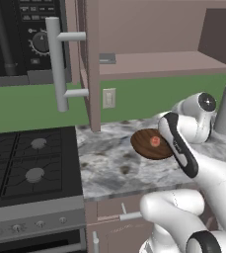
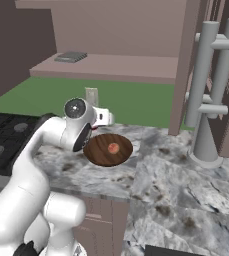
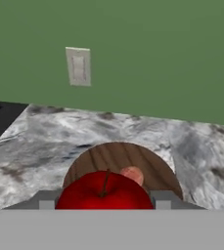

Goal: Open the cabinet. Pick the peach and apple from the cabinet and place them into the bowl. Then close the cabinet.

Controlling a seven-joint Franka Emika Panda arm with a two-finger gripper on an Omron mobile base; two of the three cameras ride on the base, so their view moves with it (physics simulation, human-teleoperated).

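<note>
Marble-patterned counter [image 1: 109, 163] against a green wall [image 3: 157, 53], stove [image 1: 25, 168] at one end. On the counter the bowl [image 2: 100, 152] is seen, dark brown wood, wide and shallow. The peach [image 2: 113, 148] lies inside it, near the middle, pale orange-pink. In the hand view the bowl [image 3: 96, 158] sits just beyond and below the fingers, with the peach [image 3: 132, 174] partly hidden behind the apple [image 3: 105, 191].

The apple is held between the two fingers [image 3: 46, 202], bright red, dark stem pointing up toward the bowl. The gripper [image 3: 103, 204] is closed about halfway around it, one dark tip showing on each side of the fruit, both touching it. The apple is held above the near part of the bowl, not yet resting in it.

The cabinet [image 1: 149, 59] is seen above the fingers with both doors swung open; its long grey bar handles [image 1: 60, 64] stand out to either side. A flat grey item [image 2: 71, 57] lies on the inner shelf [image 2: 111, 67]. A wall outlet [image 3: 78, 66] is set in the green wall straight ahead of the fingers. A grey cylinder [image 2: 206, 135] stands on the counter well off to one side.
</note>
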